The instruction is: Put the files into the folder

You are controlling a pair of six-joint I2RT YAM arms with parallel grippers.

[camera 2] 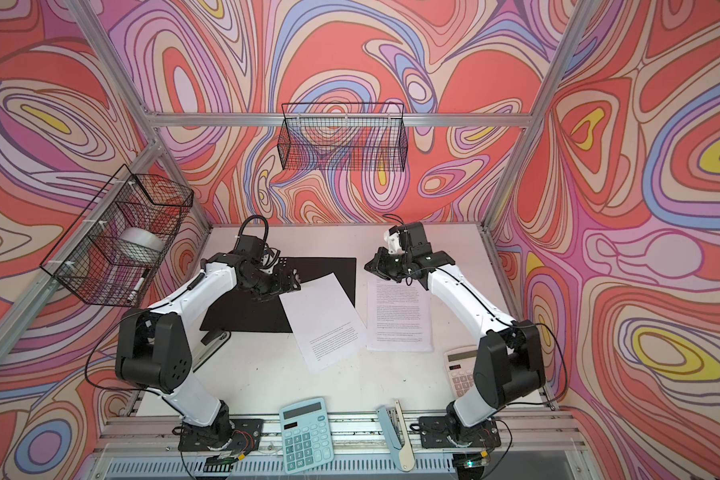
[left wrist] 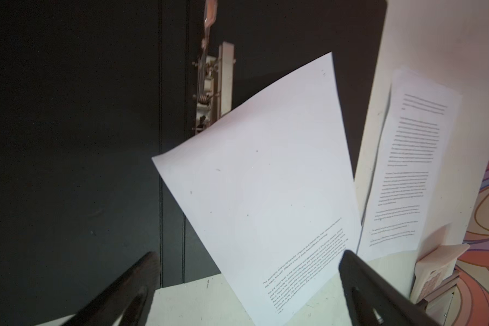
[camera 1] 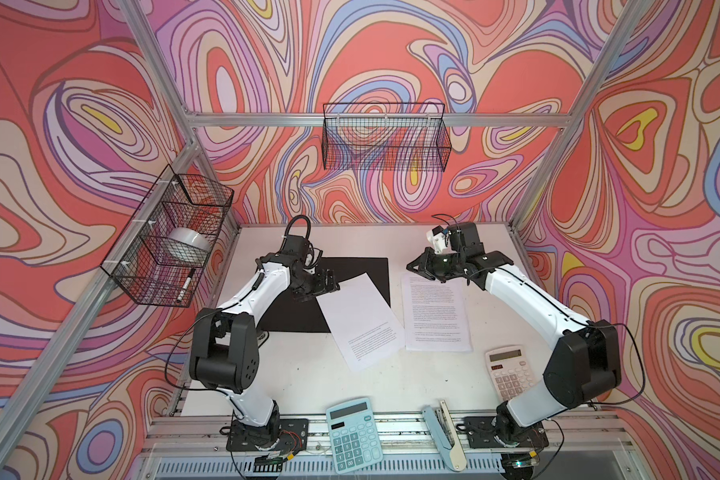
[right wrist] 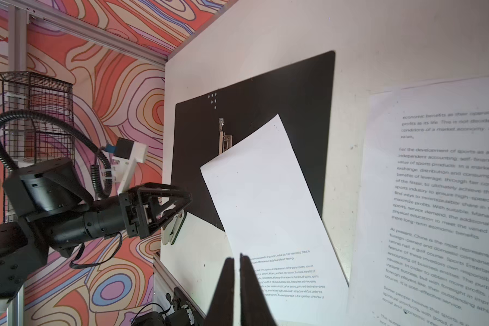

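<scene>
Tilted sheet (right wrist: 266,203) overlaps black folder (right wrist: 294,93); clip (right wrist: 224,139) partly covered.

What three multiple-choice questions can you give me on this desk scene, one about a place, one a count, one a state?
1. Where does the tilted white paper sheet lie? A partly on the open black flat folder, partly on the white table; B wholly on the table; C wholly on the folder.
2. How many calculators show? A one; B four; C two.
3. How is the left pincer? A shut on the sheet; B open, empty; C shut on the folder.
Answers: A, its upper corner overlaps the folder; C, a light-blue calculator and a white calculator; B, its fingers stand wide apart.
</scene>
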